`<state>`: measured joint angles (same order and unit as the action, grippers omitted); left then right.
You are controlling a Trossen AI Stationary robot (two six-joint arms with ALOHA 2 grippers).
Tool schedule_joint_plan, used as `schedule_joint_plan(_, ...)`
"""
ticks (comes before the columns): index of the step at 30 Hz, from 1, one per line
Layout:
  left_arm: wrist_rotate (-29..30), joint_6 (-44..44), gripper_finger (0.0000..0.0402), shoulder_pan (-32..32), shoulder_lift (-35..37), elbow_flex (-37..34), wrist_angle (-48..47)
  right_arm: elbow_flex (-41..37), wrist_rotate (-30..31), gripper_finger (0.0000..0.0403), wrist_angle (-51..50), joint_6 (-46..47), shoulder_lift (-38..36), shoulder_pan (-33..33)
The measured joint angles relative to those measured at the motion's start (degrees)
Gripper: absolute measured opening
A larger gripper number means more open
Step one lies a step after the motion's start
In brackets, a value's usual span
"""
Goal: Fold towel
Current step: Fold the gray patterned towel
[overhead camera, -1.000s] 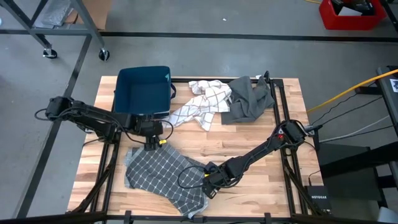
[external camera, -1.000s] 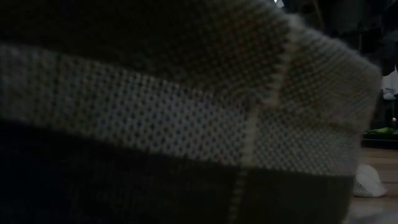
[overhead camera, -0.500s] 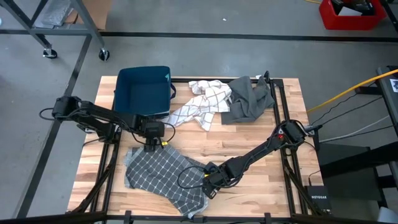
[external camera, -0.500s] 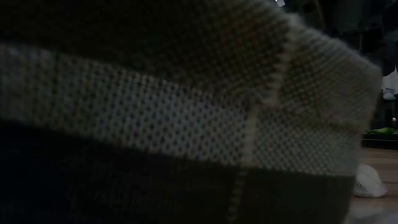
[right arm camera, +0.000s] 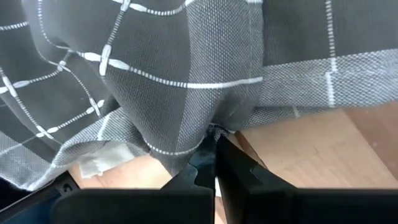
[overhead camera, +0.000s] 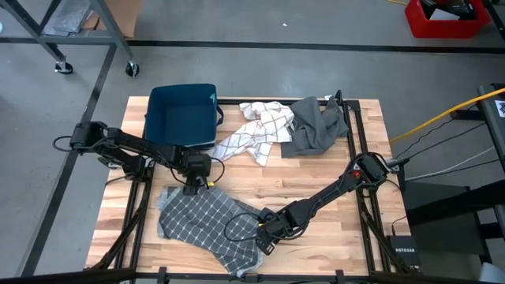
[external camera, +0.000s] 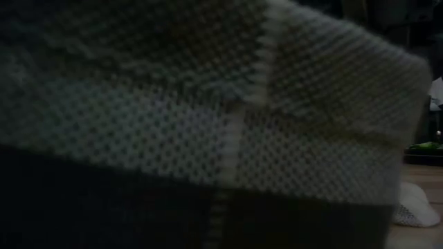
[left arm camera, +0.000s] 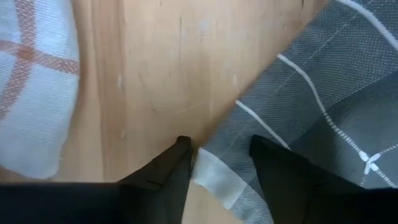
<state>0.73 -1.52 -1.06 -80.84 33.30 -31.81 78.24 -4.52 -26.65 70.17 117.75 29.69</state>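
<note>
- Table (overhead camera: pixel 316 177): a wooden top carrying a blue bin (overhead camera: pixel 183 114) at 11 o'clock, a white checked cloth (overhead camera: pixel 254 130) and a plain grey cloth (overhead camera: pixel 316 126) near 12 to 1 o'clock.
- Towel (overhead camera: pixel 209 225): grey with a white grid, spread rumpled at 7 o'clock on the table, one edge near the front rim. The low view is filled by its weave close up.
- Handling, as judged: light, soft and limp; it will sag and drag when lifted by one point, so two corners should be taken together. The weave looks grippy, not slippery, and nothing fragile is involved.
- Left gripper (left arm camera: pixel 219 163): set at the towel's 12 o'clock corner, fingers spread on either side of the pale hem, which lies between them but is not yet pinched.
- Right gripper (right arm camera: pixel 214 155): at the towel's 4 o'clock edge, fingers pressed together, a fold of the cloth pinched between them and pulled up off the wood.
</note>
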Motion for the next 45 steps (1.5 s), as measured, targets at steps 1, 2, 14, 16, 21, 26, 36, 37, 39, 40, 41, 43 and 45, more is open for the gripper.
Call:
schedule_joint_plan(1,-0.17,0.0,0.0146,-0.02,0.0,0.0,-0.02,0.0,-0.24,0.001,0.0,-0.02,0.0,-0.02)
schedule_joint_plan(2,-0.36,0.0,0.0133,-0.04,0.0,0.0,-0.04,0.0,-0.58,0.001,-0.05,-0.02,0.0,-0.02)
schedule_joint_plan(14,-0.48,-2.77,0.001,-0.1,0.07,4.09,-5.76,0.0,-1.0,0.0001,-0.2,-0.16,-0.02,-0.02)
schedule_joint_plan(16,-0.44,-2.88,0.0005,-0.11,0.14,5.72,-9.57,0.0,-0.89,0.0001,-0.2,-0.47,-0.07,-0.02)
schedule_joint_plan(21,-0.43,-2.97,0.0003,-0.11,1.17,10.0,-16.01,1.41,2.7,0.0001,-1.78,-3.51,-0.74,-0.02)
schedule_joint_plan(26,-0.35,-2.97,0.0002,-0.52,4.09,13.92,-21.71,7.23,6.58,0.0,-12.38,-7.13,-1.9,-0.09)
schedule_joint_plan(36,-0.14,-7.07,0.0001,-3.79,13.85,26.08,-30.26,24.36,18.44,0.0,-47.72,-7.21,-1.88,-0.09)
schedule_joint_plan(37,-0.12,-7.77,0.0001,-4.22,14.96,27.57,-30.84,26.53,19.88,0.0,-51.46,-7.17,-1.88,-0.09)
schedule_joint_plan(39,-0.1,-8.89,0.0,-4.83,17.15,30.68,-31.18,31.14,22.9,0.0,-58.68,-5.98,-1.88,-0.09)
schedule_joint_plan(40,-0.09,-9.4,0.0,-5.14,18.2,32.32,-31.03,33.41,24.46,0.0,-61.72,-5.21,-1.88,-0.09)
schedule_joint_plan(41,0.06,-10.02,0.0,-5.41,19.21,33.92,-30.93,35.6,25.94,0.0,-63.43,-4.42,-1.9,-0.09)
schedule_joint_plan(43,1.48,-10.59,0.0,-5.82,21.14,37.45,-30.04,37.53,28.58,0.0,-62.36,-5.81,-3.67,-0.09)
schedule_joint_plan(45,3.42,-10.65,0.0,-6.0,22.78,40.99,-27.94,39.68,31.51,0.0,-62.38,-5.75,-5.31,-0.09)
